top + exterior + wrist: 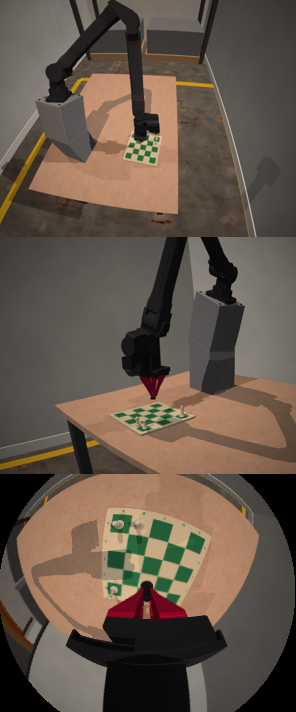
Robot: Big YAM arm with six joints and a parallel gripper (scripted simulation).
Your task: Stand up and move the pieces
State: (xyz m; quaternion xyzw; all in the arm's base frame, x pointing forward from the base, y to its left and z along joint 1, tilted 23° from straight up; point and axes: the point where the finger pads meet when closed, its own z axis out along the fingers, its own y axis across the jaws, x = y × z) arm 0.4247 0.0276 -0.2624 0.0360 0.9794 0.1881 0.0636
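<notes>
- Near edge of the board [129,428], exterior view: two white pawns [144,424] [137,421] upright, close together, on neighbouring squares at the near corner.
- Board is green/cream, lies flat on the tan table [223,435], close to its front-left edge as this camera sees it.
- White bishop-like piece [182,411] upright on the board's right corner square; well apart from the pawns.
- Square labels too small to read in any view, so cannot tell which white piece is on A5.
- Gripper [153,395] hangs above the middle of the board, red fingers [157,384] converging to a point, pointing straight down.
- Claw is clamped on a small dark piece [153,398]; only its black end pokes out below the fingertips. Piece is off the board, clear air between it and the squares.
- Wrist view: dark piece [147,594] pinched between the red fingers, board below with three white pieces along its left and top edge.
- Top view: gripper body [146,124] covers the board's far-left corner region.
- Behind: grey pedestal [213,341] on the table carrying the arm base.
- Farthest: grey boxes [175,37] on a rack [208,27] against the back wall.
</notes>
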